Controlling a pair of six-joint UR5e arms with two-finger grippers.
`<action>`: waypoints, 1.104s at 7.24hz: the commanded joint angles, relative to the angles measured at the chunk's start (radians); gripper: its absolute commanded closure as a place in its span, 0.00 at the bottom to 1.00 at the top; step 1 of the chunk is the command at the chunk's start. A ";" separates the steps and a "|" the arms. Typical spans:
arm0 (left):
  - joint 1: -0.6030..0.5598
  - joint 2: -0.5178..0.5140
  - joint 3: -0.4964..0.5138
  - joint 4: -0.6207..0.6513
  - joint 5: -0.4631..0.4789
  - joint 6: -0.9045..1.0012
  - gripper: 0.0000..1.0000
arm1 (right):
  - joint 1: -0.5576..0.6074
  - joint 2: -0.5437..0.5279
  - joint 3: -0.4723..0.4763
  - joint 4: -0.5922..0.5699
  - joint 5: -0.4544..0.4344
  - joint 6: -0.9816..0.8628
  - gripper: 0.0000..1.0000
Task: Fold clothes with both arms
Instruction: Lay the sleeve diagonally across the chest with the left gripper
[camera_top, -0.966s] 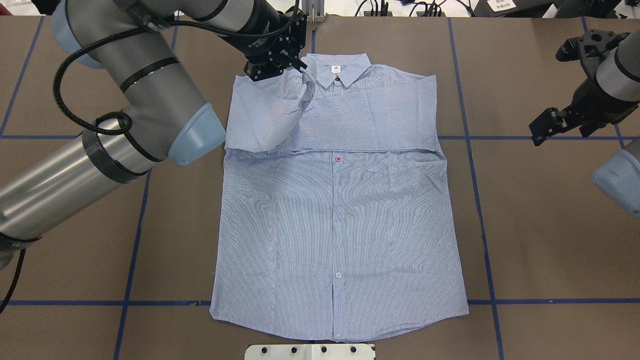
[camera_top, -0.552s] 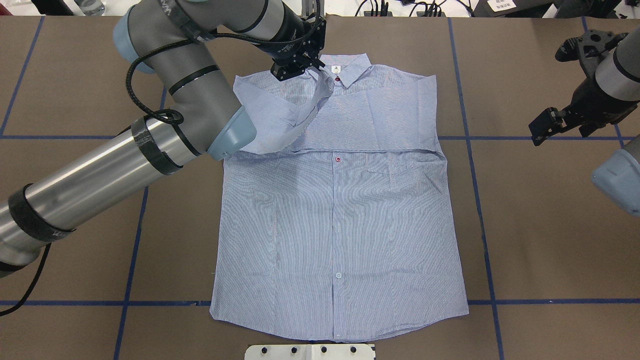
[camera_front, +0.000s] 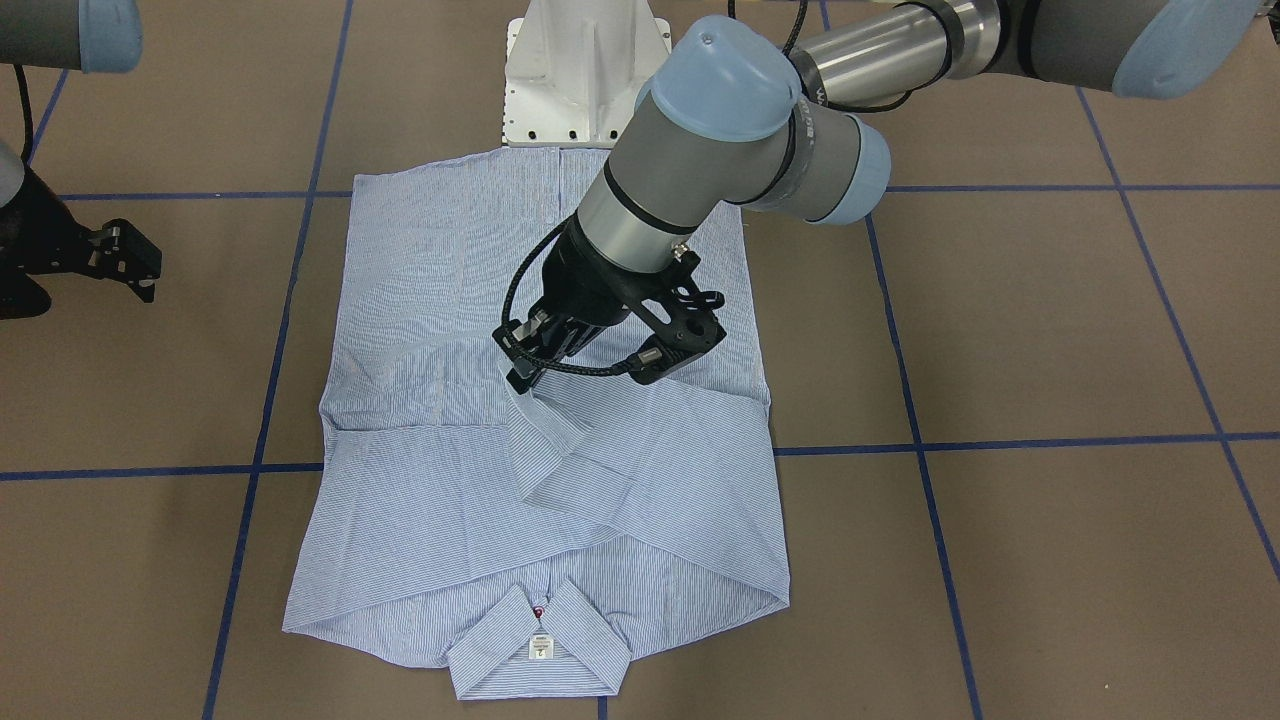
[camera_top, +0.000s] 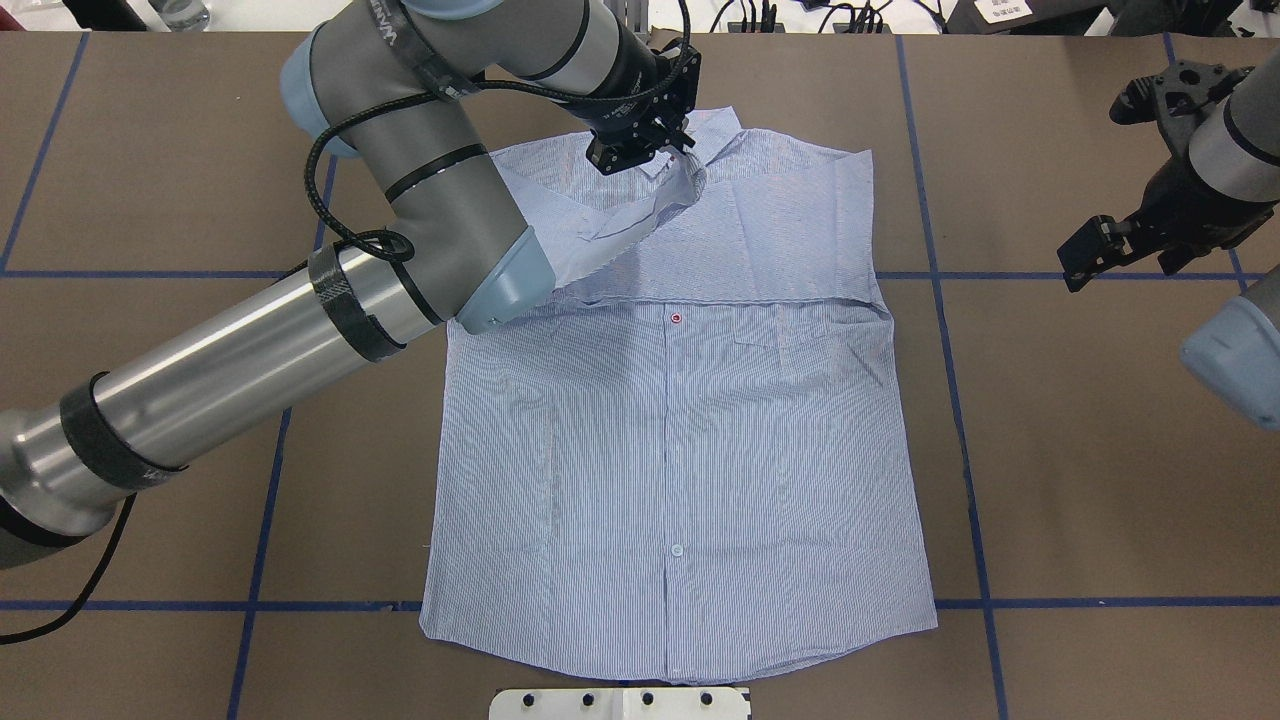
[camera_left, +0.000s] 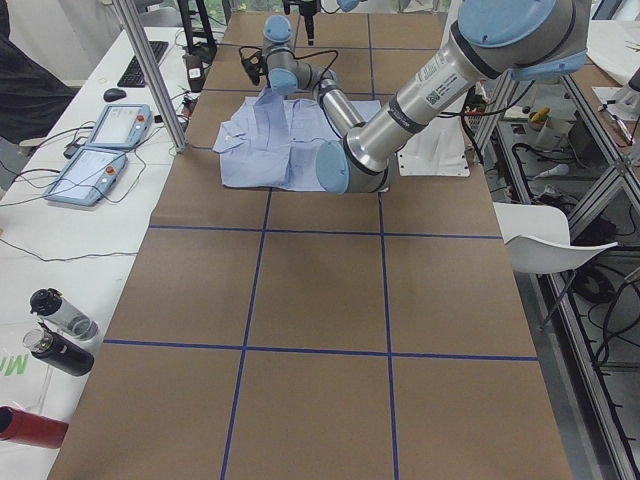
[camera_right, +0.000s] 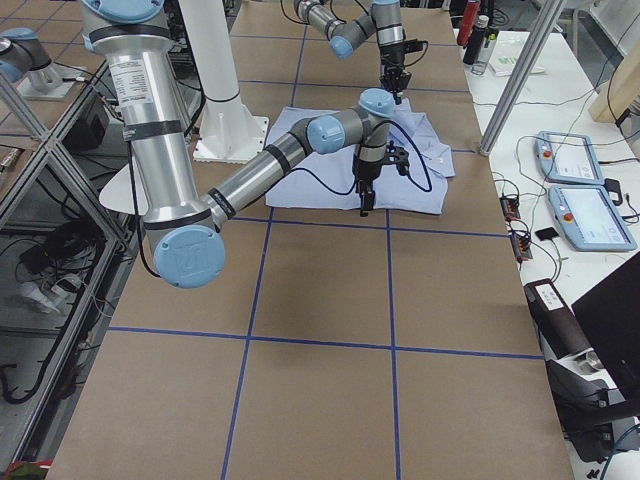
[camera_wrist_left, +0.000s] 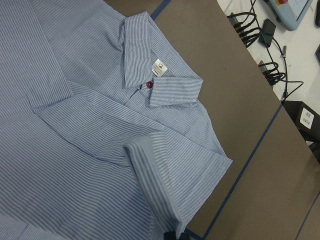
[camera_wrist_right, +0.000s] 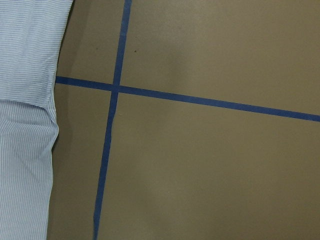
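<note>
Overhead exterior: clamped in the left tool (camera_top: 682, 158), the sleeve (camera_top: 625, 222) of the shirt (camera_top: 680, 450) is carried further toward 3 o'clock, to the collar (camera_top: 718, 125); its fold is judged nearly laid

Brown table (camera_top: 1100, 480) with blue tape lines (camera_top: 1100, 603); 2 control pendants (camera_left: 120, 125) on a white bench (camera_left: 40, 250); white chair (camera_left: 545, 238) nearby

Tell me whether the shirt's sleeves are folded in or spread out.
Folded in. One sleeve lies flat across the chest; the left gripper holds the other sleeve's cuff lifted over the shirt.
</note>
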 joint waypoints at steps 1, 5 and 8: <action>0.003 -0.010 -0.003 0.000 0.000 0.001 1.00 | 0.000 0.000 -0.009 0.007 0.000 0.001 0.00; 0.028 -0.006 0.015 -0.055 0.001 0.006 1.00 | 0.000 0.000 -0.007 0.013 0.000 0.003 0.00; 0.048 -0.007 0.038 -0.080 0.024 0.004 1.00 | 0.000 -0.002 -0.009 0.013 -0.002 0.003 0.00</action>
